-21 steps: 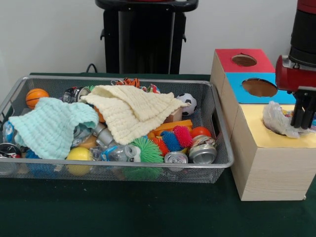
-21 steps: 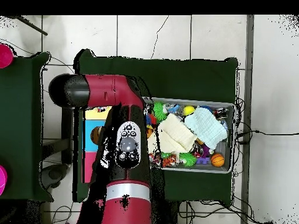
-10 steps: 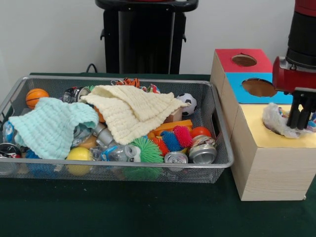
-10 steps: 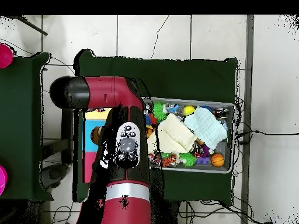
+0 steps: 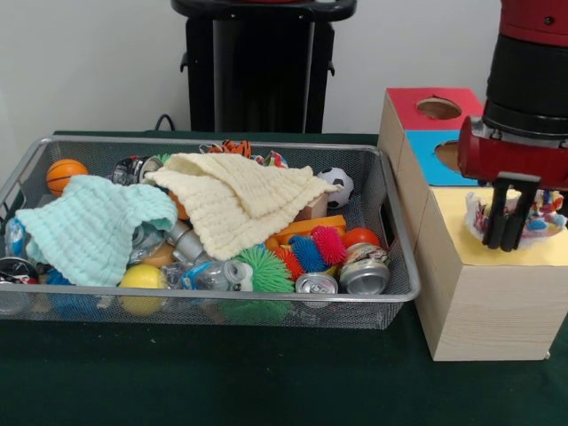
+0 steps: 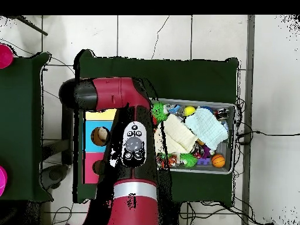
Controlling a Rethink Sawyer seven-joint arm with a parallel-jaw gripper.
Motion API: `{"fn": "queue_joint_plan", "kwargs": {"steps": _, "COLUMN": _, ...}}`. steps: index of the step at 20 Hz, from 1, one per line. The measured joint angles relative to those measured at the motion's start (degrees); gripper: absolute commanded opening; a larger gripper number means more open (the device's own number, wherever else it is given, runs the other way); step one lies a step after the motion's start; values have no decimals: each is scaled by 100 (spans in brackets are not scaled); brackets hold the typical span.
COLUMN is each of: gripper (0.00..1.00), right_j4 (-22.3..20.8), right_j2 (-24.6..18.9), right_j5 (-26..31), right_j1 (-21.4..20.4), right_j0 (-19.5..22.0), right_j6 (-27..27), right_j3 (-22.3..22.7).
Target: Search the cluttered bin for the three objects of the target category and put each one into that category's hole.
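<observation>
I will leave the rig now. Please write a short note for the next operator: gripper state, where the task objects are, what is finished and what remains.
Gripper: low over the yellow-topped box; shut.
Crumpled plastic wrapper: bunched at the yellow hole right behind the gripper, not yet dropped through.
Wire bin: full of balls, cans and toys; a cream cloth and a mint cloth hide much of it.
Done: one wrapper brought to the hole.
Left: push it in; how many went in cannot be seen. Search under the cloths.
</observation>
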State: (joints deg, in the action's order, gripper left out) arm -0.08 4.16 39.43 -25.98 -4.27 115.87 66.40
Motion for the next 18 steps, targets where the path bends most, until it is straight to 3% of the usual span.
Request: {"fn": "queue_joint_plan", "kwargs": {"steps": 18, "gripper": 0, "right_j4": -358, "right_j2": -217, "right_j5": -302, "right_j1": 130, "right_j0": 276, "right_j6": 0, "right_j3": 68}}
